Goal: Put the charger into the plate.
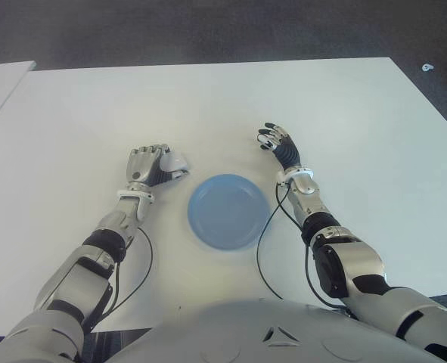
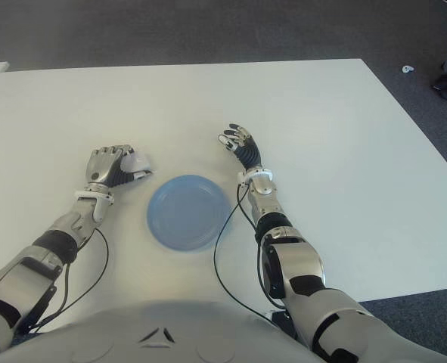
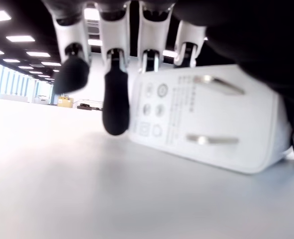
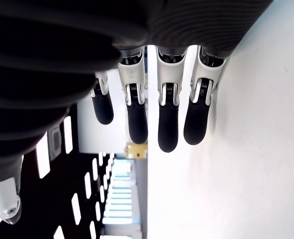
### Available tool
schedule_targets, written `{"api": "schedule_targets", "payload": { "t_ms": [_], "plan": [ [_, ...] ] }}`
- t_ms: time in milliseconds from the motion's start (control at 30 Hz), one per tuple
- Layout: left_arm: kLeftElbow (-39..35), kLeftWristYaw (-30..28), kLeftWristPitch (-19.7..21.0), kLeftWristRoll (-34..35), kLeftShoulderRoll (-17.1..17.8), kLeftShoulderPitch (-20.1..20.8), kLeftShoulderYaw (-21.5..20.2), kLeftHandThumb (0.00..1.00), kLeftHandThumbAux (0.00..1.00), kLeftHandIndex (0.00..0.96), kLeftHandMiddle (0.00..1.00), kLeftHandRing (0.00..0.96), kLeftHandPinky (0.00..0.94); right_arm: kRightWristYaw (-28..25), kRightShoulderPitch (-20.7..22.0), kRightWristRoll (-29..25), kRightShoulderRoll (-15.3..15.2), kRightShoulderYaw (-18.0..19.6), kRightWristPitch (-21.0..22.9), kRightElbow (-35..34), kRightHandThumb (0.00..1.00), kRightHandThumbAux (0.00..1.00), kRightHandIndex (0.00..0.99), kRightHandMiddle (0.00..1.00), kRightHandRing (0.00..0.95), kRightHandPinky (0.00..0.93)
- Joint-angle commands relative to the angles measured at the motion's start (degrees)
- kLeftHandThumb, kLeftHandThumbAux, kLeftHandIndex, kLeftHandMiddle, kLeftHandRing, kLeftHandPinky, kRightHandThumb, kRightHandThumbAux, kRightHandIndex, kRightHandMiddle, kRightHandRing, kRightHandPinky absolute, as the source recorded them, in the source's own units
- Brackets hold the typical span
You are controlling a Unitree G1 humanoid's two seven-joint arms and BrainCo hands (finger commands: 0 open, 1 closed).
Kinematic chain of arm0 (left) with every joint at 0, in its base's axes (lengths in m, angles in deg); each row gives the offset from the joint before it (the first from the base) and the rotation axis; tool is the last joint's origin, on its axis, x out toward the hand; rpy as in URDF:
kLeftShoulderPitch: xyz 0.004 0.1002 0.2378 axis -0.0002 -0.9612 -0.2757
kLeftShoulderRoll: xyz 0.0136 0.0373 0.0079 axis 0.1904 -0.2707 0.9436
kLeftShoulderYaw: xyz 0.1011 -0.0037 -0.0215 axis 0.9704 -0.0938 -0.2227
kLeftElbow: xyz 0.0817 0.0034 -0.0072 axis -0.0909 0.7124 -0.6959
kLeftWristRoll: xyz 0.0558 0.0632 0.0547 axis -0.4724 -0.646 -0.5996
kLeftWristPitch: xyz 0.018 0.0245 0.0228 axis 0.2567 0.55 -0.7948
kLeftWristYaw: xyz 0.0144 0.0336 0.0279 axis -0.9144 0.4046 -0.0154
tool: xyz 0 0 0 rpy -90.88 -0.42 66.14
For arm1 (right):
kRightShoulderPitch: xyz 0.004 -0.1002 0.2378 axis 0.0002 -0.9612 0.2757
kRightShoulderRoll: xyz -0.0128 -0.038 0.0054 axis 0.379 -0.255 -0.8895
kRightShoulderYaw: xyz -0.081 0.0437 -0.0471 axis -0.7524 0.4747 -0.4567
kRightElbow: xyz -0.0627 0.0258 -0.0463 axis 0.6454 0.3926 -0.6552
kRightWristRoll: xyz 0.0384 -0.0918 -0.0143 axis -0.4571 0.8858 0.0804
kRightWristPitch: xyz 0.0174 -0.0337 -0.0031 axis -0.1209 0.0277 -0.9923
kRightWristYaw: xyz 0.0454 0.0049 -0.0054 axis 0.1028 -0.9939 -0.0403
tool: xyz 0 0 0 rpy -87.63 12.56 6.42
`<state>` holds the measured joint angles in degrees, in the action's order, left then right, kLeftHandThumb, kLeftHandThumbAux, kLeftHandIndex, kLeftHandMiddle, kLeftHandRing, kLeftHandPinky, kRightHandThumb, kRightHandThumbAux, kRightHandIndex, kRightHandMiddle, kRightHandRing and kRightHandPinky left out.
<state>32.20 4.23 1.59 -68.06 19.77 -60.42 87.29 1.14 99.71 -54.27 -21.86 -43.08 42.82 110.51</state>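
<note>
— Where's the charger?
— I see the white charger (image 1: 175, 162) on the white table (image 1: 208, 106), just left of the blue plate (image 1: 229, 210), not in it. My left hand (image 1: 149, 165) is beside it, fingers (image 3: 116, 94) curled against its body; its two prongs face the wrist camera, and it looks to rest on the table.
— And the other hand?
— My right hand (image 1: 278, 144) shows just right of the plate, fingers (image 4: 167, 117) extended, gripping nothing.
</note>
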Motion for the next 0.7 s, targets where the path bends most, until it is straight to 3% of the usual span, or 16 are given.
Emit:
{"api": "schedule_targets", "payload": {
  "t_ms": [33, 433, 700],
  "plan": [
    [-0.6, -2.7, -0.8, -0.5, 0.7, -3.2, 1.1, 0.736, 0.697, 0.442, 0.849, 0.834, 0.859, 0.0, -3.5, 0.2, 0.6, 0.0, 5.0, 2.8, 0.043, 0.56, 0.166, 0.276, 0.293, 0.31],
    [-4.1, -5.0, -1.0, 0.4, 1.6, -4.3, 0.0, 0.733, 0.699, 0.442, 0.862, 0.848, 0.865, 0.3, -3.4, 0.1, 0.8, 0.0, 5.5, 2.6, 0.016, 0.552, 0.167, 0.283, 0.291, 0.298],
    [-12.5, -6.4, -0.7, 0.6, 2.8, -6.4, -2.3, 0.729, 0.699, 0.442, 0.867, 0.852, 0.863, 0.4, -3.3, 0.0, 1.0, 0.2, 5.8, 2.6, 0.01, 0.55, 0.171, 0.292, 0.298, 0.302]
  ]
}}
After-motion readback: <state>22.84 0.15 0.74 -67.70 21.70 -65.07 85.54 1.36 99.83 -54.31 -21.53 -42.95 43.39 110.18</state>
